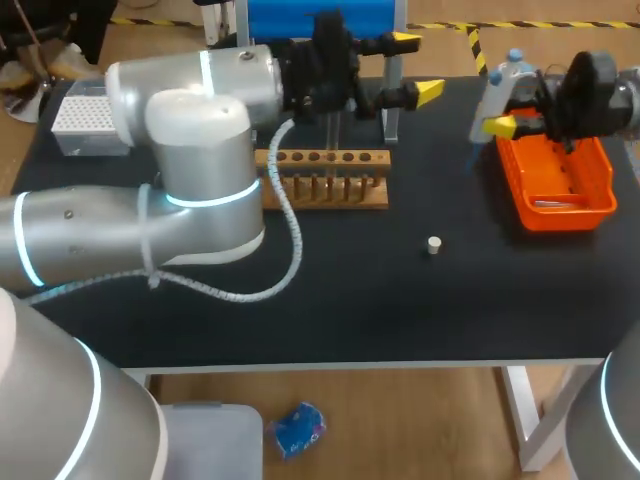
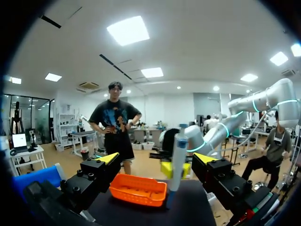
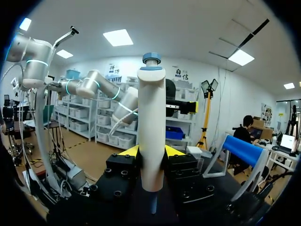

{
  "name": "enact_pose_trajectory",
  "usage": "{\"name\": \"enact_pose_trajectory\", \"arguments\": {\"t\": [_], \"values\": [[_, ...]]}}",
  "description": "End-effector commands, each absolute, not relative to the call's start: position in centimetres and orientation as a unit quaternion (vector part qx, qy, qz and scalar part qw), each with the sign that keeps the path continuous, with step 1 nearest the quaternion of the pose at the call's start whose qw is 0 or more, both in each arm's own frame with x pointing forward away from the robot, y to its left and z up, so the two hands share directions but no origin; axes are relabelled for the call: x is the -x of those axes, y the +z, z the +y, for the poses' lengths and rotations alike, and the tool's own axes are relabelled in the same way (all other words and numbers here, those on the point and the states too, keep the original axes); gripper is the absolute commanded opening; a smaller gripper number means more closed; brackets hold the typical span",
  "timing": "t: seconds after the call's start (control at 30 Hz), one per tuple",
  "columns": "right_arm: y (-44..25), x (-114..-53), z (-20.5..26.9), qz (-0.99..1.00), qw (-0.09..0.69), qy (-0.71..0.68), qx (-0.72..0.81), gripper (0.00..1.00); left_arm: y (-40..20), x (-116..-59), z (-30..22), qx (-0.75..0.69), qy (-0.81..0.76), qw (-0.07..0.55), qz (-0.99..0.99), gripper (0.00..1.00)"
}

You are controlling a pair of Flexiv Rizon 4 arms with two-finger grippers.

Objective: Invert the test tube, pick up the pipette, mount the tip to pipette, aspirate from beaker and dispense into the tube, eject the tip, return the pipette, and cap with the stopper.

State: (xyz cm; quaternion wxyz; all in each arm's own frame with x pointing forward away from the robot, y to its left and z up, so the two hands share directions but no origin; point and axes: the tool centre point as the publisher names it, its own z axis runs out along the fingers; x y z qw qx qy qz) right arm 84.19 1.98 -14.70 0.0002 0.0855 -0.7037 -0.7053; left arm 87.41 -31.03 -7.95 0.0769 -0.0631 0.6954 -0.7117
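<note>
While right jaws clamp the white, blue-capped pipette (image 3: 151,132) upright, the pale tip box (image 1: 85,118) sits at the far-left corner of the table (image 1: 330,300).

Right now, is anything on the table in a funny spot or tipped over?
The small stopper sits alone on the black table, apart from the wooden rack and the orange tray. Nothing looks spilled or broken. The right gripper holds the pipette upright.

Head view: fixed, high behind, looking down over the whole worktop (image 1: 400,300). Left wrist view: low, level, facing across to the orange tray (image 2: 138,189). Right wrist view: low, level, facing opposite. All three share the pipette (image 3: 151,127).
</note>
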Motion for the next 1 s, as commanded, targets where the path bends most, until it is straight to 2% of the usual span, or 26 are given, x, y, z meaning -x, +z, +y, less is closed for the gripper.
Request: {"name": "enact_pose_trajectory", "arguments": {"t": [0.03,0.53,1.0], "values": [[-14.7,-83.9,3.2,-0.704,-0.004,-0.705,-0.082,0.0,-8.3,-86.3,-28.8,0.062,-0.754,0.085,0.648,1.0],[-14.7,-83.9,3.2,-0.704,-0.004,-0.705,-0.082,0.0,-8.3,-86.6,-28.7,0.057,-0.745,0.087,0.659,1.0],[-16.6,-83.1,9.9,-0.712,0.025,-0.695,-0.098,0.0,-9.9,-86.6,-23.4,0.068,-0.677,0.091,0.727,1.0]]}}
